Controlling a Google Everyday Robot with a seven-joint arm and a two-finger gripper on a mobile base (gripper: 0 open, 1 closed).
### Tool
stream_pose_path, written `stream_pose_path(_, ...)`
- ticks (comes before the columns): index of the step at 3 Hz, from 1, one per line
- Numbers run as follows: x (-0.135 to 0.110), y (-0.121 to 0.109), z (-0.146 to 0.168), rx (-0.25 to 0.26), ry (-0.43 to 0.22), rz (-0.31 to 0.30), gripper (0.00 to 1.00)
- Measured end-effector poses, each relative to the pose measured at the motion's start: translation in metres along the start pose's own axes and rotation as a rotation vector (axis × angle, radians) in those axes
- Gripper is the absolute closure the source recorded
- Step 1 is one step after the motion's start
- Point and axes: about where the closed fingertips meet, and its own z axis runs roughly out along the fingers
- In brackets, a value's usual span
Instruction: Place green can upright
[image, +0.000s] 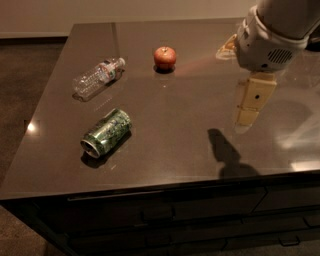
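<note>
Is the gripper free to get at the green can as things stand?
Probably yes. The gripper hangs above the right of the table; the green can lies on its side front left, with only bare surface between. The bottle and apple sit further back, off that line.

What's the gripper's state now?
Gripper: open; it hangs above the right side of the dark table, far from the lying green-and-white aluminium can.

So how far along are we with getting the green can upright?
Done: nothing yet. The green can lies on its side near the front left of the counter. In hand: the gripper hangs over the counter's right side, well apart from the can. Left: reach across, grasp the can and stand it on end.
</note>
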Motion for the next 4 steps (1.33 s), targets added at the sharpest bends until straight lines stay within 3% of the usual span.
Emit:
stream_pose_path(2,-0.073,0.006,0.047,-0.104,-0.027,-0.278,0.00)
stream_pose_path(3,-0.130,0.014,0.077,-0.168,-0.060,-0.494,0.00)
stream_pose_path(4,-0.166,0.020,0.092,-0.191,-0.092,-0.621,0.00)
